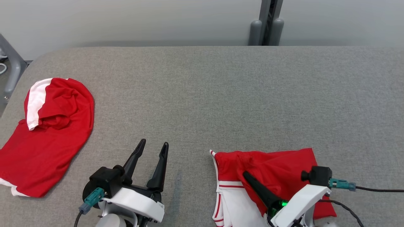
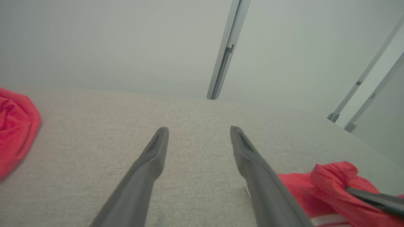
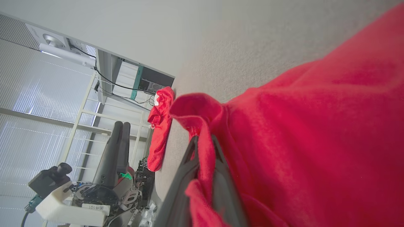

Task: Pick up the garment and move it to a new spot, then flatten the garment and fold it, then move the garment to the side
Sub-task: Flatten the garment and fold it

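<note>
The garment point(image 1: 284, 170), red with white striped trim, lies bunched near the front right of the grey table point(image 1: 202, 94). My right gripper point(image 1: 246, 174) is shut on a raised fold of it; in the right wrist view the red cloth point(image 3: 315, 126) is pinched between the two dark fingers point(image 3: 189, 164). My left gripper point(image 1: 154, 143) hovers open over bare table to the garment's left, holding nothing. In the left wrist view its fingers point(image 2: 151, 164) spread wide, with the garment point(image 2: 325, 189) at the lower right.
A second red garment with a white band point(image 1: 47, 135) lies crumpled at the table's left edge, also seen as red cloth point(image 2: 15, 126) in the left wrist view. A grey post point(image 1: 266, 25) stands behind the far edge. A cable point(image 1: 375, 190) trails off the right wrist.
</note>
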`<state>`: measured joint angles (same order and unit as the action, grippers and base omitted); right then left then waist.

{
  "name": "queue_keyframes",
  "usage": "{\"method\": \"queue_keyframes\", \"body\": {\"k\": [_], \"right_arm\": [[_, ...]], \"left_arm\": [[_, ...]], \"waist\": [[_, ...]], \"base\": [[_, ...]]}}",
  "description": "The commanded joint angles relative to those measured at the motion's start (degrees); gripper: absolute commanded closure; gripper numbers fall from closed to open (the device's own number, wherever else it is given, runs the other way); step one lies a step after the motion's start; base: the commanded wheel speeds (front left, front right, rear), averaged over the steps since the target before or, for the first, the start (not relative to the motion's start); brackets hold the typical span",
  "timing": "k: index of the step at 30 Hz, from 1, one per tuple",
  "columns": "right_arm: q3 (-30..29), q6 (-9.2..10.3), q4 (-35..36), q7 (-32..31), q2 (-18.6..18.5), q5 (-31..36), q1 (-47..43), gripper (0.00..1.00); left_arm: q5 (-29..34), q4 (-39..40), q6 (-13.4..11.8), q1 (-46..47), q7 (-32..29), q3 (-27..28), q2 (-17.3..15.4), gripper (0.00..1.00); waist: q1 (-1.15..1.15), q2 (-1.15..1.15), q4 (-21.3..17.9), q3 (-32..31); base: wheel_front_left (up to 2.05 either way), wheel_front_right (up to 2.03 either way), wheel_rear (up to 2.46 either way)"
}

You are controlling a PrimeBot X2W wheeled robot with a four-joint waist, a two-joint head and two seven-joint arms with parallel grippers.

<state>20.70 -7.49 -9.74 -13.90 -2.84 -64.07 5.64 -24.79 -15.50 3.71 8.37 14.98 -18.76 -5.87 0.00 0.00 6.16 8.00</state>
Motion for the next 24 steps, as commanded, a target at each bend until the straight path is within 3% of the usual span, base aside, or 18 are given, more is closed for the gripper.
{"method": "queue_keyframes", "body": {"k": [1, 5, 6, 7, 18, 24], "right_arm": [[0.4, 0.0, -0.4, 0.6, -0.2, -0.3, 0.6, 1.0], [2.6, 0.0, -3.5, 1.2, -0.2, 0.5, 1.3, 1.0], [2.8, 0.0, -4.4, 1.4, -0.2, 0.7, 1.5, 0.63], [3.2, 0.0, -4.8, 1.3, -0.2, 0.8, 1.9, 0.0], [5.3, 0.0, -3.9, 2.0, -0.2, 0.0, 3.5, 0.0], [1.9, 0.0, -1.0, 1.6, -0.2, 1.6, 4.3, 0.0]], "left_arm": [[0.1, -0.1, 0.3, 0.6, 0.2, 0.3, 0.0, 0.0], [0.4, -0.3, 0.4, 0.4, 0.2, 0.5, 0.2, 0.0], [0.5, -0.4, 0.5, 0.4, 0.2, 0.6, 0.2, 0.0], [0.6, -0.5, 0.6, 0.4, 0.2, 0.6, 0.3, 0.0], [0.9, -1.1, 0.9, -0.1, 0.2, 1.3, 1.0, 0.0], [1.3, -1.4, 1.2, -0.4, 0.2, 1.6, 1.2, 0.0]], "waist": [[0.0, 0.0, 0.3, 0.1], [0.0, 0.0, 0.9, 0.3], [0.0, 0.0, 0.9, 0.3], [0.0, 0.0, 1.0, 0.3], [0.0, 0.0, 0.1, -0.1], [0.0, 0.0, -0.6, -0.9]], "base": [[0.0, 0.0, 0.0], [0.0, 0.0, 0.0], [0.0, 0.0, 0.0], [0.0, 0.0, 0.0], [0.0, 0.0, 0.0], [0.0, 0.0, 0.0]]}}
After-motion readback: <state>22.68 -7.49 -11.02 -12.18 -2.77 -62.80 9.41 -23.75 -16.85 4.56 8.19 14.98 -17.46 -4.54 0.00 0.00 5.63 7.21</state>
